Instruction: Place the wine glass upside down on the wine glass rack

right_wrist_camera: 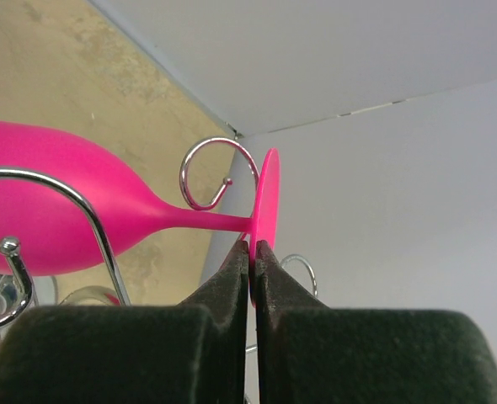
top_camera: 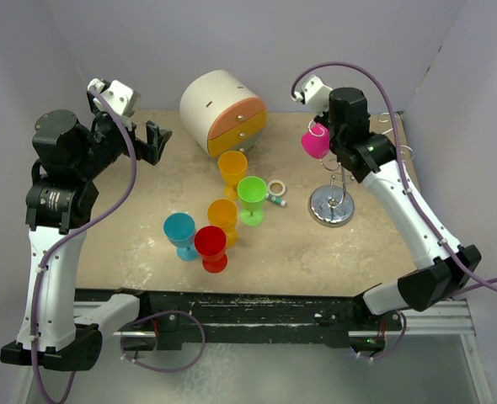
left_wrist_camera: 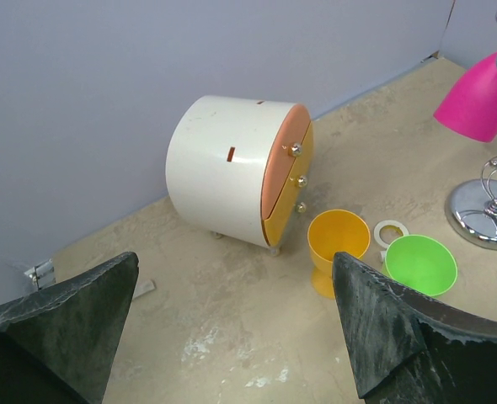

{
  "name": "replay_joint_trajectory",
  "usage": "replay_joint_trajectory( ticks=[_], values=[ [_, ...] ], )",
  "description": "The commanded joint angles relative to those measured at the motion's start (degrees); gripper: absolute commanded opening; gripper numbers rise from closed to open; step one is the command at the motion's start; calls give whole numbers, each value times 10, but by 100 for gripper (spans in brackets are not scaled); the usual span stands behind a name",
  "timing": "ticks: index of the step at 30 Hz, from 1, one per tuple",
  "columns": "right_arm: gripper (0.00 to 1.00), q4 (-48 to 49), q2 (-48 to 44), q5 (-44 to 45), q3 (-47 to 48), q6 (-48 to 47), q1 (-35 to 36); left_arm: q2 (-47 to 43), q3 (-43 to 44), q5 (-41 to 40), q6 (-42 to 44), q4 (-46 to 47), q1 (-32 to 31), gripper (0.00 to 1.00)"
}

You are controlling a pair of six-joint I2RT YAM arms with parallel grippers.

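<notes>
Left gripper (top_camera: 152, 141) gapes wide, far left; right gripper (right_wrist_camera: 253, 246) pinches the pink wine glass (right_wrist_camera: 63, 210) by its foot rim.
Bowl tilted downward at the top of the wine glass rack (top_camera: 331, 206), the stem runs straight from the jaws alongside a curled scroll arm (right_wrist_camera: 182, 172).

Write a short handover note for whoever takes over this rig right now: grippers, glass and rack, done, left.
Left gripper: open, empty, raised at far left.
Right gripper: shut on the foot of the pink wine glass.
Glass: lifted, tilted, up among the curled arms of the wine glass rack; seated or not, cannot tell.
Done: pickup, carry to rack.
Left: hang it bowl down, release.
</notes>
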Motion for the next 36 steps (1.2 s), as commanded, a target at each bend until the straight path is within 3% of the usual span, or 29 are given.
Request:
replay_joint_trajectory(
  ticks=[1, 17, 28, 36],
  values=[
    [0, 33, -13, 49, -7, -15, 1, -9, -1, -2, 12, 24, 0, 99],
    [0, 53, 69, 107, 64, -53, -5, -9, 0, -1, 15, 25, 0, 99],
    [0, 122, 84, 96, 64, -107, -5, -4, 0, -2, 16, 27, 0, 99],
    [0, 96, 85, 69, 65, -86, 1, -1, 1, -3, 22, 27, 0, 99]
  ],
)
